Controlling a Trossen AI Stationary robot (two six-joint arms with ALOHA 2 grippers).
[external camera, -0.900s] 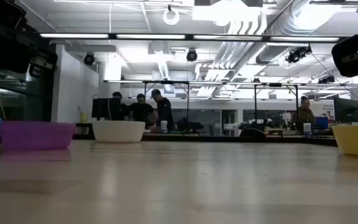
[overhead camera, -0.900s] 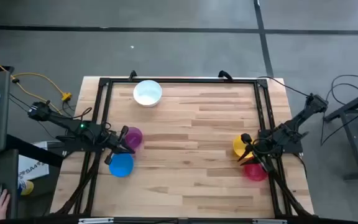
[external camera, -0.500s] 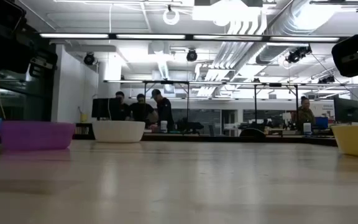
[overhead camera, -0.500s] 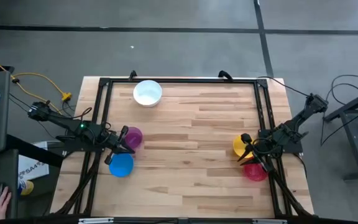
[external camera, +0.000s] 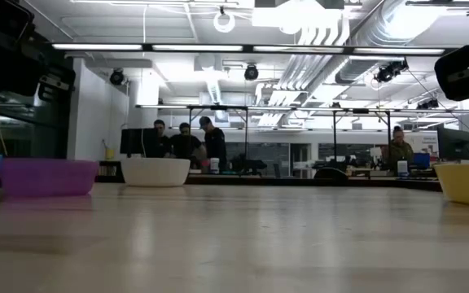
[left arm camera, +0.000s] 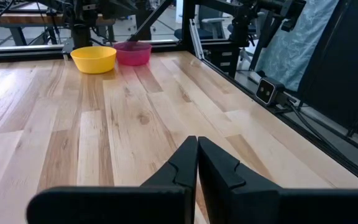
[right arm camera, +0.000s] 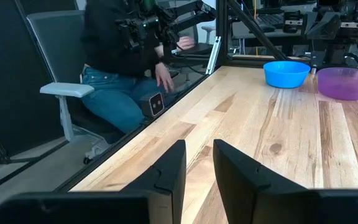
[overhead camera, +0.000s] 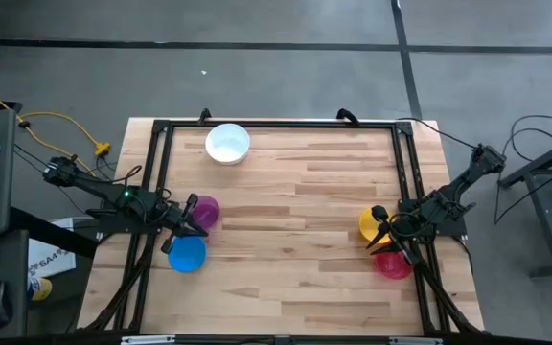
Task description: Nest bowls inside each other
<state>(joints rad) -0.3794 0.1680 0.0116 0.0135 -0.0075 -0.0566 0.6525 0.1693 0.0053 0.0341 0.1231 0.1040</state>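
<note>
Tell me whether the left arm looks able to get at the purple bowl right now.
Probably yes. The purple bowl sits right beside the left gripper, nothing lies between them, but its jaws are shut and would need to open first.

The high camera is looking straight down on the whole table [overhead camera: 286, 230], the low one is sighting level across its surface into the room, and both wrist cameras are facing inward, sharing the tabletop.
</note>
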